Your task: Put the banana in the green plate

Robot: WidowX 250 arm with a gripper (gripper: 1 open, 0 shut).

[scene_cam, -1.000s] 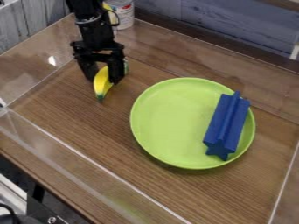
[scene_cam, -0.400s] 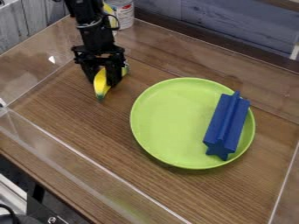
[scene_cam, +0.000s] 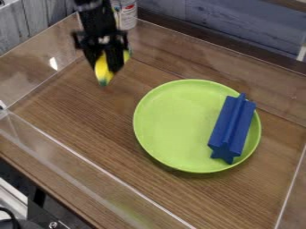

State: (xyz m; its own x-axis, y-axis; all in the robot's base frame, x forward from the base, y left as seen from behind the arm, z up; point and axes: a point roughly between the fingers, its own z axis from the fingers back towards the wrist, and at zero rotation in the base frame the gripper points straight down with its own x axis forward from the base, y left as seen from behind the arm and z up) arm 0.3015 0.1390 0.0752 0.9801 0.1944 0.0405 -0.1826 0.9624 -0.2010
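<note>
In the camera view the gripper [scene_cam: 106, 59] is clamped on the banana [scene_cam: 106, 68], which hangs between its fingers, clear of the wooden table [scene_cam: 84, 134]. The green plate [scene_cam: 180, 125] lies below and to the right of the hand (a blue ridged block [scene_cam: 232, 127] fills its right side). Best to carry the banana level and release it low over the plate's bare left half.

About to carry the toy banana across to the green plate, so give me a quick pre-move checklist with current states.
1. Black gripper shut on the small yellow plastic banana: ok.
2. Banana lifted off the wooden table: ok.
3. Round lime-green plate has free room on its left half: ok.
4. Blue ridged block lies on the plate's right side, away from the drop spot: ok.
5. Grip firmness: cannot tell.
</note>
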